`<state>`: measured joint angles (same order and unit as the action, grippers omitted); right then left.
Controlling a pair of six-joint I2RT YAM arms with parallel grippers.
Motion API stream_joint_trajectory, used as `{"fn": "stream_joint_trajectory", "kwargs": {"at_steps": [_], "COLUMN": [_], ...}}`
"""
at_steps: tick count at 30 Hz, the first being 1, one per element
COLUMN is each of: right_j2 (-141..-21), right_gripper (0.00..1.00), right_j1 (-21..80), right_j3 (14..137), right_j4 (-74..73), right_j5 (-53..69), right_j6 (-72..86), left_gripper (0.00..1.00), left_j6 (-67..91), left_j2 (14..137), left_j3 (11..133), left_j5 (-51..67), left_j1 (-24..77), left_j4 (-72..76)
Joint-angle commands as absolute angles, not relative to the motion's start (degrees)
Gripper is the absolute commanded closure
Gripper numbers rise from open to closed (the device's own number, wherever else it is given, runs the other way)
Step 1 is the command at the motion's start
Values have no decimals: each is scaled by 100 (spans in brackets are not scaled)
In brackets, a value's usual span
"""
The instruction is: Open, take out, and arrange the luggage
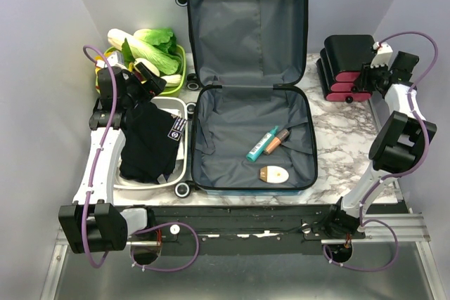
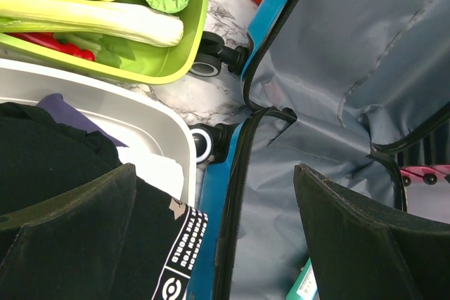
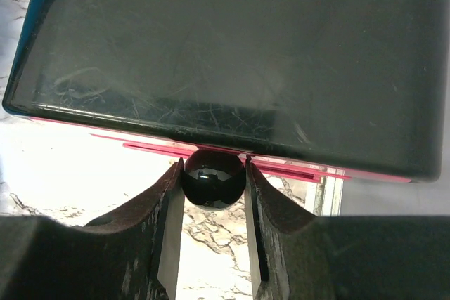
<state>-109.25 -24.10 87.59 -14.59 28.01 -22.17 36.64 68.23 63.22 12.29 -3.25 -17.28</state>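
Luggage (image 1: 249,33) common to overhead, left-wrist views

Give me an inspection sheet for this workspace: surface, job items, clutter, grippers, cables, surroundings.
Surface: white marble-pattern table.
Job's things: blue suitcase lies open; teal tube, brown tube and beige oval bottle in its lower half; black box with pink drawers.
Clutter: green tray of vegetables; white bin holding black clothing.
Grippers: left gripper open, above bin rim and suitcase edge; right gripper shut on the box's black knob.
Cables: purple cables run along both arms.
Surroundings: white walls; metal rail at near edge.
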Motion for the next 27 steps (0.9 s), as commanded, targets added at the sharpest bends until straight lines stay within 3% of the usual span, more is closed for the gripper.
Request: {"fn": "stream_joint_trajectory", "kwargs": {"at_steps": [1, 2, 15, 23, 27], "right_j2": [-10899, -10838, -9599, -8816, -8316], "right_gripper": [86, 99, 99, 99, 99], "right_j1": [-2338, -2286, -1468, -1441, -1433], "right_j3": [8808, 8711, 6726, 6082, 5688], "right_j4": [-1502, -1503, -300, -439, -528], "right_j5": [3226, 3226, 1961, 362, 562], "right_j6": [-2329, -2338, -776, 676, 844], "left_gripper": [1, 1, 1, 1, 1], "left_j6": [3674, 3665, 3595, 3551, 3577], "left_j2": [6732, 6732, 6592, 6320, 6258], "left_j3": [6390, 6390, 6161, 6091, 6047], "left_j5": [1134, 1134, 1204, 1151, 1222], "left_j1": [-299, -299, -299, -299, -290], "left_j4": [-1740, -1740, -1775, -1951, -1942]}}
